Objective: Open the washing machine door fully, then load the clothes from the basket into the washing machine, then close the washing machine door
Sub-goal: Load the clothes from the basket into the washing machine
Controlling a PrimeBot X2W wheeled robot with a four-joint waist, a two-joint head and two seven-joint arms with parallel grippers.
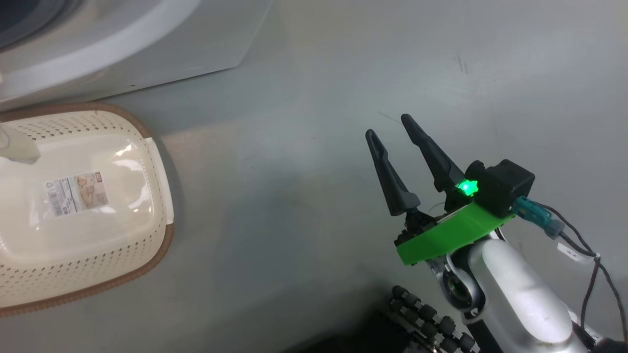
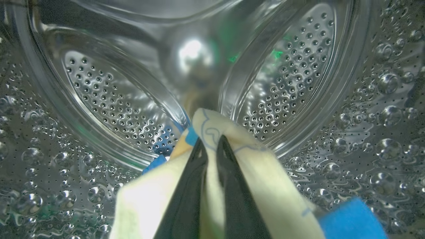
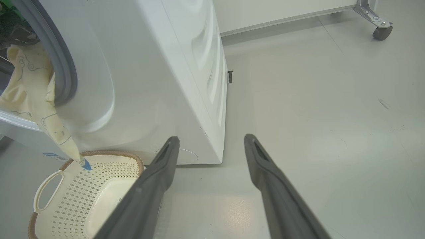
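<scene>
While left gripper (image 2: pixel 211 139) pinches clothes (image 2: pixel 265 186) inside the washing machine (image 2: pixel 116 99), right gripper (image 1: pixel 388 124) spread wide — unladen, basket (image 1: pixel 122 264) before the machine

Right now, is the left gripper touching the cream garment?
Touching. The left wrist view shows the left gripper pinched shut on a fold of the cream garment, with both inside the steel drum.

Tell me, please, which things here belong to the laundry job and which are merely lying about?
Job: white front-loading washing machine; cream-yellow bear-print cloth garment; cream perforated plastic basket.
Lying about: black caster wheel on metal leg; grey floor.
</scene>
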